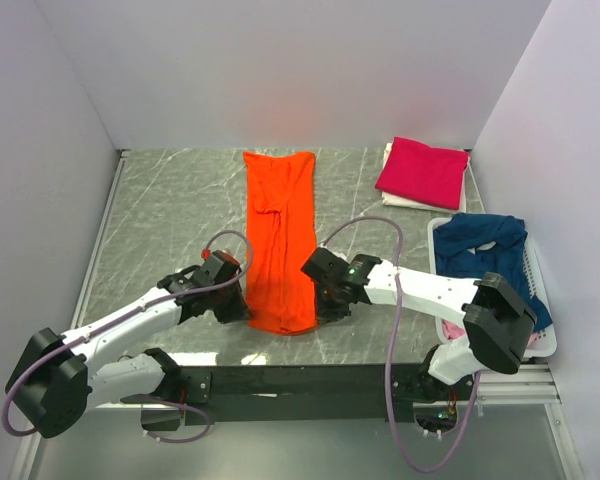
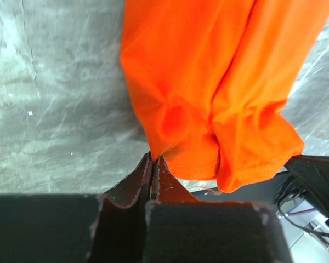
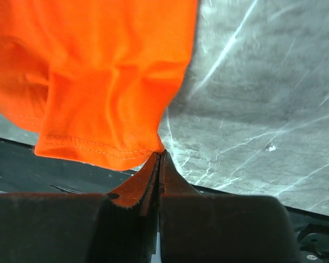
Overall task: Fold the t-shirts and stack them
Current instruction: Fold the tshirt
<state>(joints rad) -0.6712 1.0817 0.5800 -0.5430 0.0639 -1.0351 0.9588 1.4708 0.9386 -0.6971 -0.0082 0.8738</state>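
Orange cloth, the t-shirt (image 1: 278, 235), lay as a long narrow strip down the middle of the table (image 1: 170, 220). The left gripper (image 2: 152, 166) and right gripper (image 3: 159, 159) were each clamped tight on a near hem corner, one per side, seemingly so the end could be lifted evenly and folded over toward the far end.

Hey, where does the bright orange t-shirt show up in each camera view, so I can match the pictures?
Top external: the bright orange cloth t-shirt lies as a long strip at centre, near end between the arms.
Left wrist: shirt upper right, its hem edge pinched where the left gripper jaws meet, bottom centre.
Right wrist: shirt upper left, hem corner pinched by the right gripper.
Shared landmark: the grey marbled tabletop.
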